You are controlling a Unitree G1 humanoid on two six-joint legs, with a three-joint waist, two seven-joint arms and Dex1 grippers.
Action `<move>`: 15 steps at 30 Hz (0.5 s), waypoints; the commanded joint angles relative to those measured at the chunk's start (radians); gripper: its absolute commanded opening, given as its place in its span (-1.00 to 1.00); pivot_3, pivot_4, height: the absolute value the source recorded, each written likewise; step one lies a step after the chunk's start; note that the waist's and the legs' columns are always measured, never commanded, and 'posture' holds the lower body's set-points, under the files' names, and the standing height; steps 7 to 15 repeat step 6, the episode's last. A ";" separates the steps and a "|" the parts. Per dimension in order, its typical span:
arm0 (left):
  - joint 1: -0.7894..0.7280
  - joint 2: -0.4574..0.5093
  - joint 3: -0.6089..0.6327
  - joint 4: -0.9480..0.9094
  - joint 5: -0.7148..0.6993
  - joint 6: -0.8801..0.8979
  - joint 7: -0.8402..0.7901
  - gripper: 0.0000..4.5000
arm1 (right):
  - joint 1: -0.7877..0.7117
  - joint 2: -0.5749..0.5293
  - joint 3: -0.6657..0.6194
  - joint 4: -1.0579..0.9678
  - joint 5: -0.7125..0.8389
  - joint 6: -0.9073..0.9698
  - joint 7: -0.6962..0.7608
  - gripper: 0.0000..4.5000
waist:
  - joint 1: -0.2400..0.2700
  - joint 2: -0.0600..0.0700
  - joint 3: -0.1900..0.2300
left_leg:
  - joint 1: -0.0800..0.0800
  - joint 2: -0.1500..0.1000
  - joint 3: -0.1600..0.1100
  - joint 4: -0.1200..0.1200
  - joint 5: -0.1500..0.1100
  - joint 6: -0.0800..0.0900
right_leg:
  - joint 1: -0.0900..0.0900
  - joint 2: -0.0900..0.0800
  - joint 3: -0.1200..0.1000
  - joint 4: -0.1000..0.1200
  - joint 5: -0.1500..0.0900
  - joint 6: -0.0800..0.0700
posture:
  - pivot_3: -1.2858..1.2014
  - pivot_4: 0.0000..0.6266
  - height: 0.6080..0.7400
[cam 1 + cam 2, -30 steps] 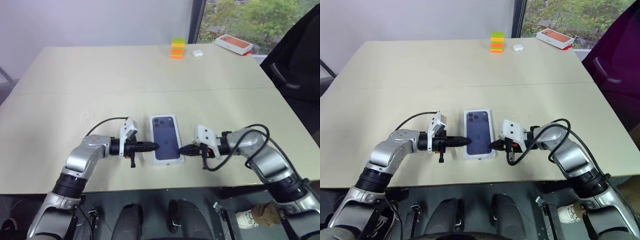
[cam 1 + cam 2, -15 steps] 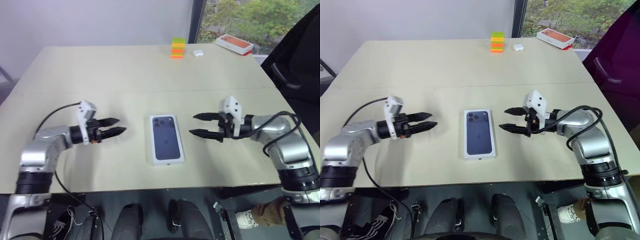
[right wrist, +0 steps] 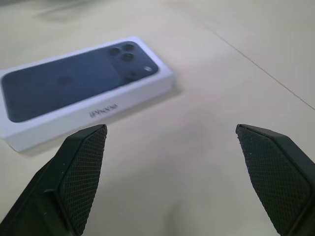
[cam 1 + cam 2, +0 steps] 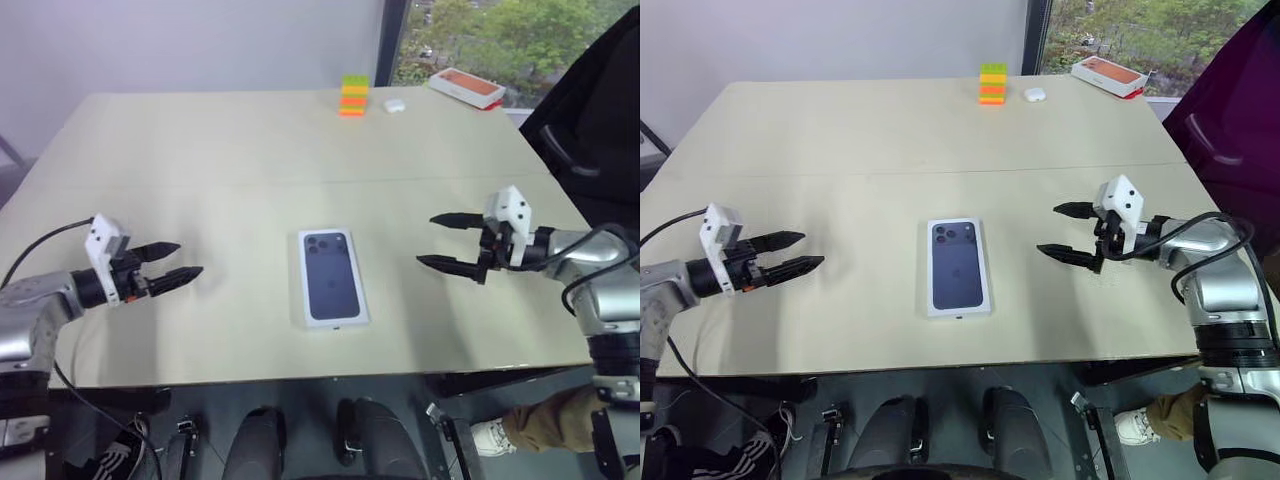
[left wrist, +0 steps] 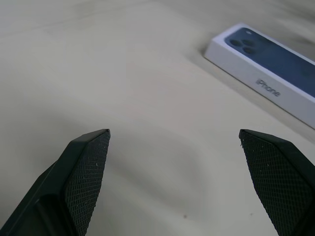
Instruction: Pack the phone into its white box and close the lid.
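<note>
The lid, white with a dark phone picture on top, lies flat at the table's near middle, closed over the white box. The box's tray and the phone are hidden under it. My left gripper is open and empty, well off to the lid's left, pointing toward it. My right gripper is open and empty too, off to the lid's right. The left wrist view has the lid beyond the open gripper. The right wrist view has the lid beyond that open gripper.
A stack of coloured blocks, a small white case and an orange-topped box stand at the far edge. A dark chair is at the right. The table's front edge runs just below the lid.
Both grippers, shut against the lid's long sides a second ago, have opened and swung outward and slightly up, left to the left, right to the right. The lid has not moved.
</note>
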 commanded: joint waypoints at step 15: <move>0.119 0.032 0.097 -0.026 -0.009 -0.121 -0.048 0.96 | 0.128 -0.090 -0.092 -0.043 0.062 -0.078 0.141 0.95 | 0.004 0.000 0.000 | 0.000 0.000 0.000 0.000 0.000 0.000 | 0.000 -0.001 0.000 -0.001 0.000 0.000 | 0.03 -0.52 1.00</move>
